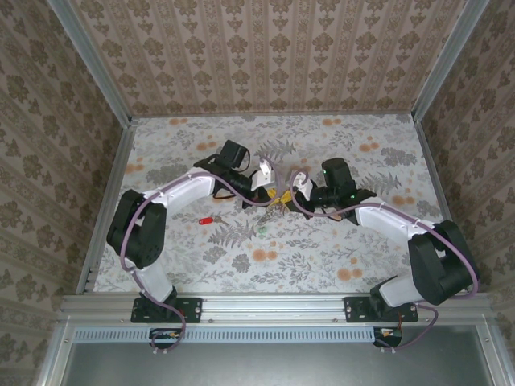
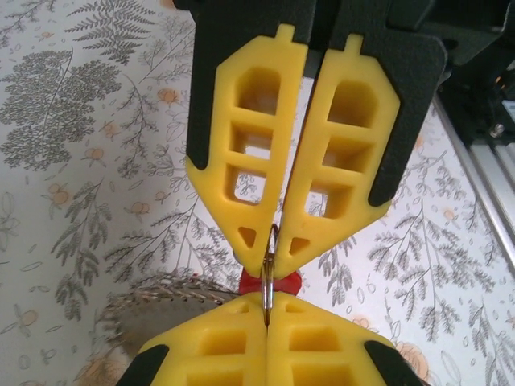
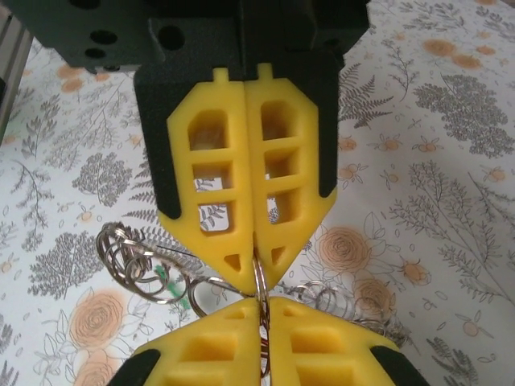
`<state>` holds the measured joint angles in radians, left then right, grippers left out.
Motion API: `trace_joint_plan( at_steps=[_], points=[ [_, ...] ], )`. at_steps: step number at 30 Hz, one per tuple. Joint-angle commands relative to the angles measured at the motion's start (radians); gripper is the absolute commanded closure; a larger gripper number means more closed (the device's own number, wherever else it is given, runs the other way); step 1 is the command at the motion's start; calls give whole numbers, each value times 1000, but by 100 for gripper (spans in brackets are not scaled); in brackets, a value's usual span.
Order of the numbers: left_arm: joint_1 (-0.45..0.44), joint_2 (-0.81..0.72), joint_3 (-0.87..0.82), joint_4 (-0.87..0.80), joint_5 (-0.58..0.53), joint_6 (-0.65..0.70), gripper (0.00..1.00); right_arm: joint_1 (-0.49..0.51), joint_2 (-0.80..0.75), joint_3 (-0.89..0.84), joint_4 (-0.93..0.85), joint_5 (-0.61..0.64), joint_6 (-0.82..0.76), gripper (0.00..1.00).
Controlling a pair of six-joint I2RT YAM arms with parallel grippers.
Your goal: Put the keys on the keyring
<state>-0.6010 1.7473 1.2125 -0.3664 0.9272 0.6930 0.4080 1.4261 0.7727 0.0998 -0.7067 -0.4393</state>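
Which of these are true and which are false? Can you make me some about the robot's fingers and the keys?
1. The left fingers pinch a thin metal ring. True.
2. The right fingers are wide open. False: they are closed on the same ring.
3. A red key lies on the table, away from both sets of fingers. True.
4. The table is plain white. False: it is covered in flowers and ferns.
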Motion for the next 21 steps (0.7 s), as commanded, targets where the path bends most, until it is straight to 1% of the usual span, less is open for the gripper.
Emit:
trace_joint_plan(
  at_steps=[1,6,16,20,21],
  points=[
    [3,-57,-38,158,137,-99,100,0,5,-39,168,-8,79,86],
    [10,-67,-58,203,185,-132,100,-5,21,-55,222,-28,93,84],
    [26,-98,-131,378,215,-249,100,-21,45,-64,236,-37,93,87],
    [23,-101,-140,368,193,-247,100,-22,43,-58,235,-70,76,99],
    [21,-100,-136,348,176,-231,100,-23,41,-52,229,-75,71,100]
  ],
)
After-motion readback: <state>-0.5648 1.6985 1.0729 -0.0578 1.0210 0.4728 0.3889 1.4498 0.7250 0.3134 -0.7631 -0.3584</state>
